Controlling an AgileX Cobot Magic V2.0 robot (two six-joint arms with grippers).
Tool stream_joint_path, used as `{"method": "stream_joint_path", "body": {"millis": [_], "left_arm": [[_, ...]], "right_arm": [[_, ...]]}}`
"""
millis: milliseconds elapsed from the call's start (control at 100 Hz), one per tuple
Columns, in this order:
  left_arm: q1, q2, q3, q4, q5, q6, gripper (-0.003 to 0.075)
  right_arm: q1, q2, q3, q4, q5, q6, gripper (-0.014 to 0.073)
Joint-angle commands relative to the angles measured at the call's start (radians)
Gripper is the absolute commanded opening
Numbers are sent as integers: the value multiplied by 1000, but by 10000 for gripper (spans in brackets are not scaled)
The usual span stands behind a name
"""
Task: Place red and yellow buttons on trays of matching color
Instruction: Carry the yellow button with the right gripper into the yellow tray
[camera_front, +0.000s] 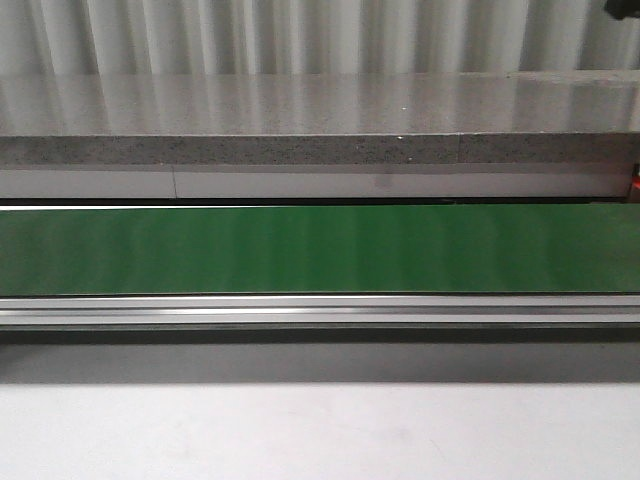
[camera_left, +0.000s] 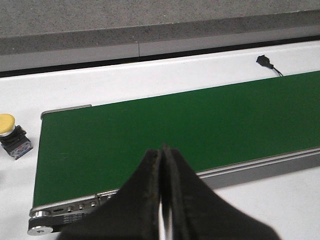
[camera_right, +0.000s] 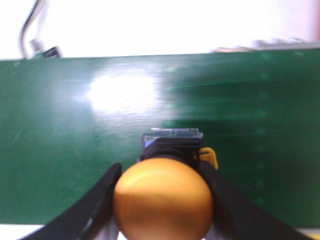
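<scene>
Yellow fills the space between your right gripper (camera_right: 162, 210) fingers (camera_right: 90, 210): they are clamped on a yellow button (camera_right: 163, 197), domed cap toward the wrist camera, its dark body and a clear blue-edged block pointing away. Below it lies the green belt (camera_right: 75, 150), streaked with blur and carrying a bright glare patch. Past the belt's edge the surface is washed out white, and a grey cable (camera_right: 27, 30) loops down there.

Your left gripper (camera_left: 164, 200) has its black fingers (camera_left: 145, 200) pressed together with nothing between them. It hangs above the near rail (camera_left: 250, 167) of the belt (camera_left: 175, 135), close to the belt's end roller (camera_left: 40, 227). Off that end, on the white table (camera_left: 150, 80), a second yellow button (camera_left: 11, 135) stands upright on its dark base, clear of the belt. A small black connector (camera_left: 264, 60) with a thin lead lies on the table beyond the belt's far edge.

In the front view you see the belt (camera_front: 320, 250) running the full width, its aluminium rail (camera_front: 320, 310) nearer you, the white table (camera_front: 320, 430) in front and a grey speckled ledge (camera_front: 320, 150) behind. A dark gripper tip shows at the top right corner.
</scene>
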Motion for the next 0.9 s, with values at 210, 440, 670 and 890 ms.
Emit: {"method": "stream_joint_path", "body": {"millis": [210, 440, 670, 890], "left_arm": [[-8, 4, -27, -28, -58, 2, -20], [-8, 4, -27, -28, -58, 2, -20], [-8, 4, -27, -28, -58, 2, -20], [-8, 4, -27, -28, -58, 2, -20]], "right_arm": [[-260, -52, -29, -26, -5, 90, 174], [-409, -25, -29, -27, -53, 116, 174], [-446, 65, -13, -27, -51, 116, 174], [-446, 142, 62, -27, -153, 116, 174]]}}
